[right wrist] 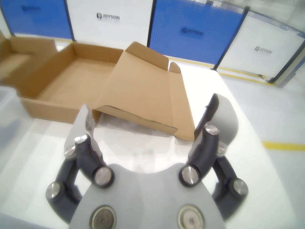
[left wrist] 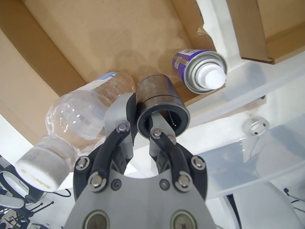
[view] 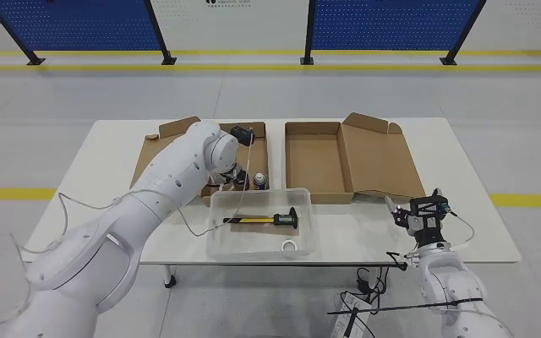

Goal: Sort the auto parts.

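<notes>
My left gripper [left wrist: 143, 113] is shut on a dark metal bearing sleeve [left wrist: 159, 96], one finger inside its bore and one outside its wall. It hangs over the front edge of the left cardboard box [left wrist: 107, 24], beside a clear plastic bottle [left wrist: 78, 117] and a blue spray can [left wrist: 200, 70] that stand in that box. In the top view the left arm covers this spot, with the spray can [view: 259, 179] just beside it. My right gripper [right wrist: 150, 110] is open and holds nothing, over the table's right side.
A clear plastic bin [view: 258, 252] at the table's front holds a yellow-handled hammer [view: 262, 220] and a small metal ring [view: 289, 246]. The right cardboard box [view: 317, 160] lies open with its lid folded out to the right. A black part [view: 243, 135] of my left arm is over the left box's far corner.
</notes>
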